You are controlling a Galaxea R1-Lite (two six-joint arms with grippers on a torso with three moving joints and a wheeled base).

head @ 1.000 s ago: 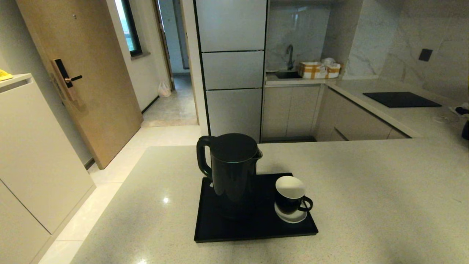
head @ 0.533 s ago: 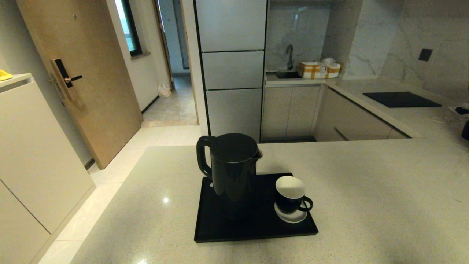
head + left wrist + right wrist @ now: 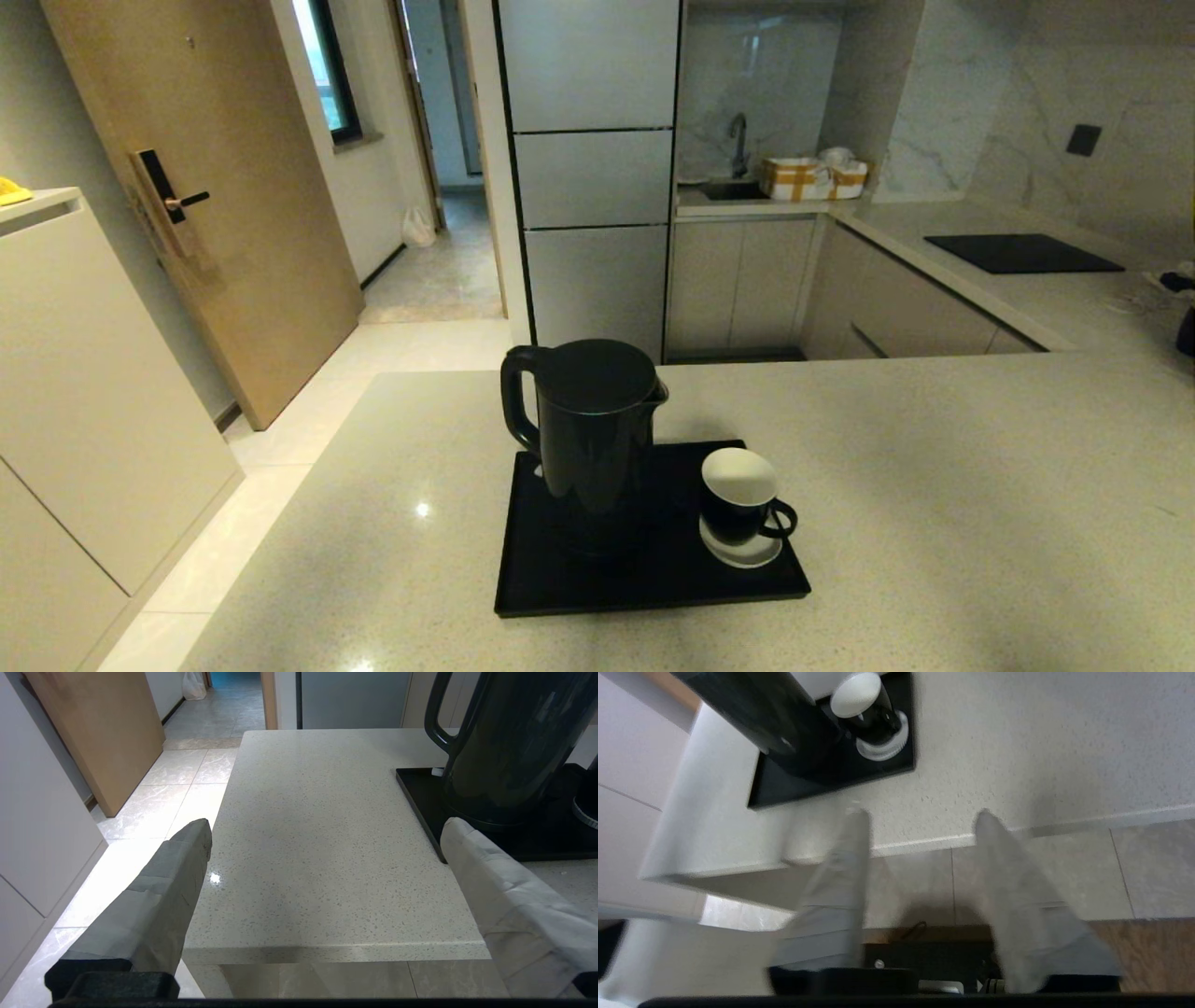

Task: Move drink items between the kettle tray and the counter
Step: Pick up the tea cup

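Observation:
A tall glossy black kettle and a small black cup, white inside, stand side by side on the flat black kettle tray. The tray rests on the beige speckled counter. The cup sits on a white saucer. Neither arm shows in the head view. My left gripper hangs open and empty off the counter's near edge, with the kettle and tray ahead beside one finger. My right gripper is open and empty over the counter's edge, short of the tray, kettle and cup.
A black cooktop panel lies on the side counter at the far right, with a sink tap and boxes behind. Bare counter spreads right of the tray. Tiled floor and a wooden door lie to the left.

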